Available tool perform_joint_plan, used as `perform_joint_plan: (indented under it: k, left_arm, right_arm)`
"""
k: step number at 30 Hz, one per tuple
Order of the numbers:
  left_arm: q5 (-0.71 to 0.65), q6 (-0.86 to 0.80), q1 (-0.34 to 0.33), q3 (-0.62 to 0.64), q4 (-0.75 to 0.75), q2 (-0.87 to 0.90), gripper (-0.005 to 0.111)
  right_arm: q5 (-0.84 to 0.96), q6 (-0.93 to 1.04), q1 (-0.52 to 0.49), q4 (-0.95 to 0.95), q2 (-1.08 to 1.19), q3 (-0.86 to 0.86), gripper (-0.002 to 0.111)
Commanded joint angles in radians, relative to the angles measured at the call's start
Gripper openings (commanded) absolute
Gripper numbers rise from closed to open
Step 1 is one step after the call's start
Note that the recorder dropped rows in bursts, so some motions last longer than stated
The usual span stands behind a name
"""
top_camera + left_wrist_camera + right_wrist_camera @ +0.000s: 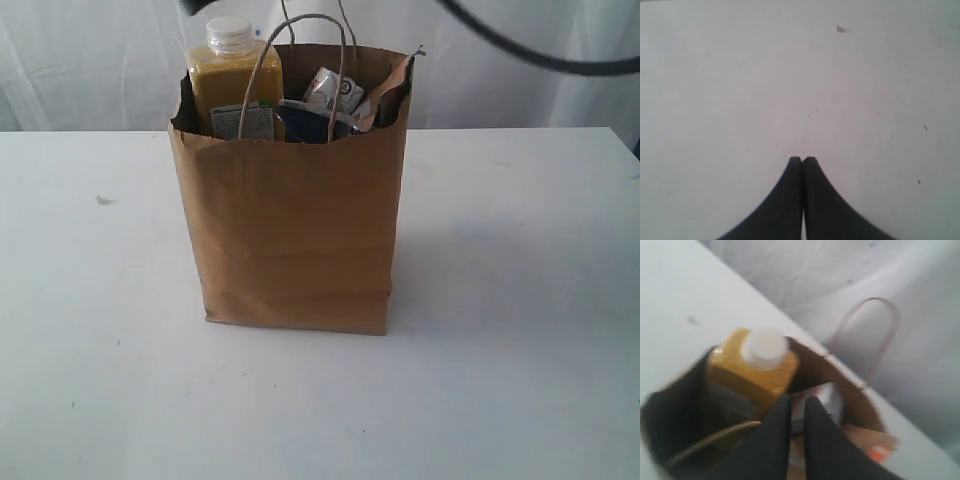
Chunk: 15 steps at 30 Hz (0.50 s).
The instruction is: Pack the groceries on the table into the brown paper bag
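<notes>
Brown paper bag [295, 230] stands upright near the middle of the white counter [520, 350], and no groceries show on the counter around it, so I judge the packing close to done. The yellow-grain bottle [232, 95] rises above the jagged rim at one corner, with a brown-red pouch [392, 90] leaning at the other. My right end effector [796, 401] is up and clear of the bag. Its fingers are close with a thin slit between and nothing visibly clamped, though blur keeps me from telling whether they are fully closed. My worry is moving near the bag carelessly. A finger could hook a twisted handle loop [262, 60] or nudge the tall bottle, tipping the bag. My left end effector [802, 160], fingers pressed together, sits over bare counter.
</notes>
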<state>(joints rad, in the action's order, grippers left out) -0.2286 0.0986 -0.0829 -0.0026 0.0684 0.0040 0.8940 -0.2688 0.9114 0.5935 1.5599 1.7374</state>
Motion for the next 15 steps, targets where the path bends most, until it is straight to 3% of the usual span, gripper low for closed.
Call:
perform_joint_plan:
  k: [1, 9, 15]
  left_arm:
    - [0.005, 0.007, 0.004, 0.003, -0.009, -0.004, 0.0]
    - [0.005, 0.007, 0.004, 0.003, -0.009, -0.004, 0.0]
    - [0.005, 0.007, 0.004, 0.003, -0.009, -0.004, 0.0]
  right_arm:
    - [0.108, -0.004, -0.075, 0.281, -0.034, 0.006, 0.0]
    - [0.15, -0.189, -0.447, 0.225, -0.042, -0.062, 0.0]
    - [0.156, -0.048, -0.732, -0.127, -0.049, -0.226, 0.0]
